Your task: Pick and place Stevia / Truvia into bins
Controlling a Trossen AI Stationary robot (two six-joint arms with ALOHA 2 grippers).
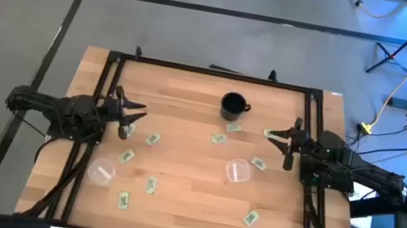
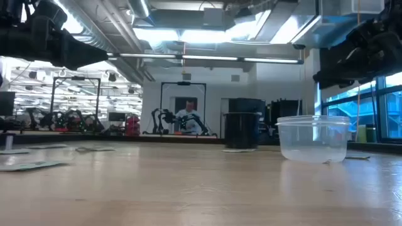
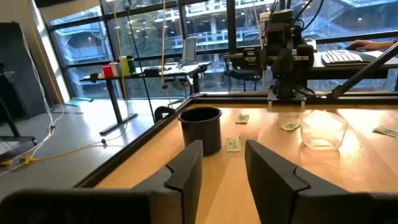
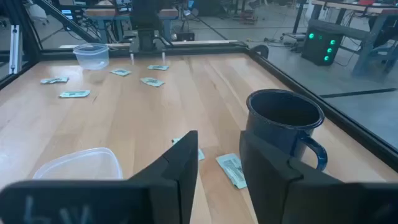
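Note:
Several pale green and white sachets lie flat and scattered on the wooden table, among them one (image 1: 218,139) near the middle, one (image 1: 153,139) toward the left and one (image 1: 251,218) near the front. One clear cup (image 1: 238,170) stands right of centre and another clear cup (image 1: 101,171) at front left. My left gripper (image 1: 133,115) hovers open at the table's left side; its wrist view shows the open left gripper (image 3: 224,171) touching nothing. My right gripper (image 1: 279,135) hovers open at the right side; the right gripper (image 4: 219,168) looks over a sachet (image 4: 231,169).
A black mug (image 1: 234,104) with a handle stands near the far edge; the mug (image 4: 286,127) is close ahead of my right gripper. A black frame (image 1: 219,73) runs around the table. In the low view a person (image 2: 188,116) sits far behind the table.

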